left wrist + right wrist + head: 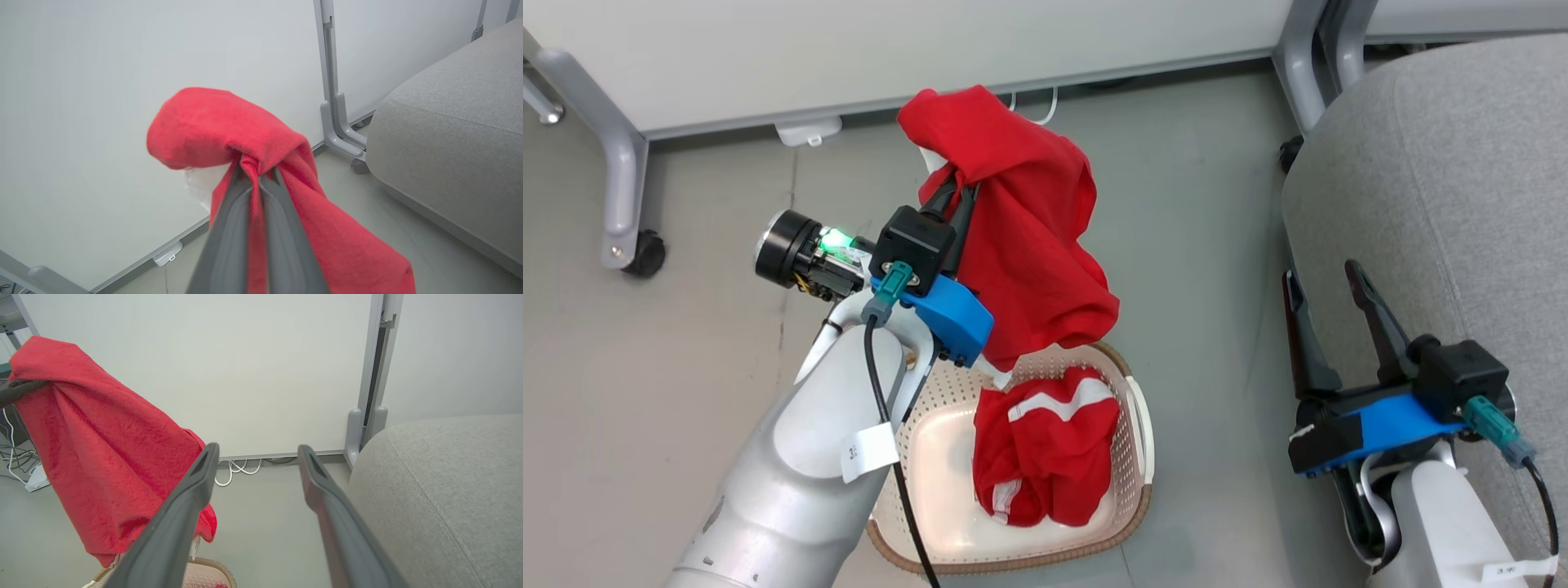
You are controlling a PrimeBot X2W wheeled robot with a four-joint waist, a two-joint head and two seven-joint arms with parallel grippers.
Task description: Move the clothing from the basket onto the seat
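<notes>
My left gripper (957,181) is shut on the plain red garment (1021,237), which hangs in the air above the basket (1131,384). In the left wrist view its fingers (229,212) pinch the red cloth (220,126) at their tips. The striped red and white garment (1045,457) lies bunched in the basket's right half. My right gripper (1323,278) stands open beside the grey seat (1445,188), nothing between its fingers (184,506). The right wrist view shows the hanging garment (98,457) at left and the seat (445,486) at right.
A white panel on grey wheeled legs (621,188) stands behind the basket. Another grey leg (1298,65) is by the seat's far corner. White cables (237,467) lie on the grey floor under the panel. Bare floor (1209,245) separates basket and seat.
</notes>
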